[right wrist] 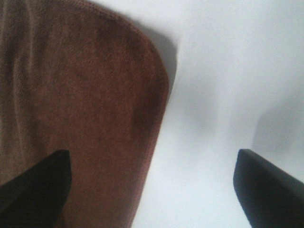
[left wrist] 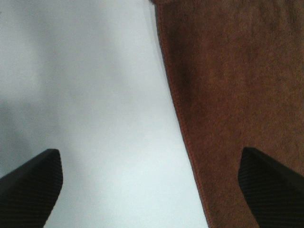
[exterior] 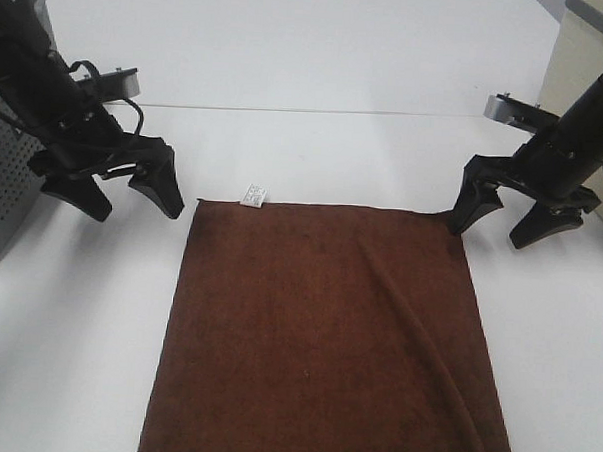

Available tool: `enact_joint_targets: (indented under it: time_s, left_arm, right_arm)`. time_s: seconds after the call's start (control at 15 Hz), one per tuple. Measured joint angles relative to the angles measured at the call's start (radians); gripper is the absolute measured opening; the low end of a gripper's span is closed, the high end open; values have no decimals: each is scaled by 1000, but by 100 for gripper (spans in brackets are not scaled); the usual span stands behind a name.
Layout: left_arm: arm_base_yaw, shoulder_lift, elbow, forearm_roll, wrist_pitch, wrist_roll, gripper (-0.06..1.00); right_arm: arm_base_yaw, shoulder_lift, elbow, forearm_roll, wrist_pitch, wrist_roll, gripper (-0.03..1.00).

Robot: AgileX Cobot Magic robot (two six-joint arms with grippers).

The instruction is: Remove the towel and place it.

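The dark brown towel [exterior: 327, 337] lies spread flat on the white table, its far edge across the middle, with a small white tag [exterior: 254, 195] at its far left corner. A long crease runs down its right half. My left gripper [exterior: 132, 201] is open and empty, just left of the far left corner. My right gripper [exterior: 509, 223] is open and empty, one finger at the far right corner. The left wrist view shows the towel's edge [left wrist: 237, 95] between the open fingers; the right wrist view shows its rounded corner [right wrist: 85, 104].
A grey perforated basket [exterior: 5, 188] stands at the left edge behind the left arm. A beige bin [exterior: 579, 68] stands at the far right. Bare white table [exterior: 325, 147] lies beyond the towel.
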Motion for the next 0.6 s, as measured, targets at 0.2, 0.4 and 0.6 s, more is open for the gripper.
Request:
enact_joint_targets:
  time_s: [0.2, 0.4, 0.6]
  left_arm:
    - [0, 73, -53, -65, -10, 60, 92]
    - [0, 132, -95, -103, -14, 93, 92]
    - [0, 155, -106, -126, -18, 109, 92]
  right_arm:
    - [-8, 58, -57, 9, -41, -1, 88]
    - [-9, 107, -107, 35, -52, -14, 88]
    - [-9, 127, -121, 61, -50, -29, 88]
